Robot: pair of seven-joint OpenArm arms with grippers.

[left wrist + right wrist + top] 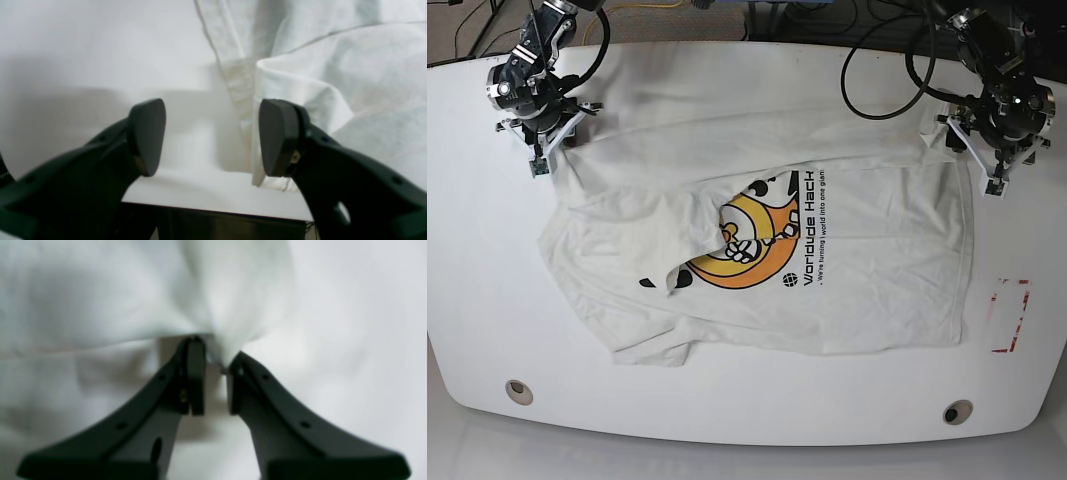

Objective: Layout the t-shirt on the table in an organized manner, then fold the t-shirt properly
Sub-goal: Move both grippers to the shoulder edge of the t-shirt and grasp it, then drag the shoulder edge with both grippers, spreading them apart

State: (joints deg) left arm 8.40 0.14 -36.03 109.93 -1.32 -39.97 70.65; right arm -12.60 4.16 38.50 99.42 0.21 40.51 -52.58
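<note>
Glossy white, the table fills the base view, with dark floor and cables past its far edge. Taking the orange-yellow graphic as landmark: the t-shirt spreads around it, long axis running across the picture, the hem end off to the graphic's right and the bunched sleeves and shoulders to its left, where a flap of cloth lies folded over part of the graphic. A red-outlined rectangle sits on bare tabletop further right of the graphic, beyond the hem. Two metal grommet holes lie nearer the camera than the graphic, clear of the cloth.

Up and left of the graphic, the right gripper pinches a peak of white fabric between nearly closed pads. Up and right of it, the left gripper stands spread wide over the far hem corner, the hem seam running below its pads but not clamped.

The coming move likely turns on that corner: it lies directly ahead of the left gripper, the nearer arm, which needs to lower and close before both ends can be pulled taut.
</note>
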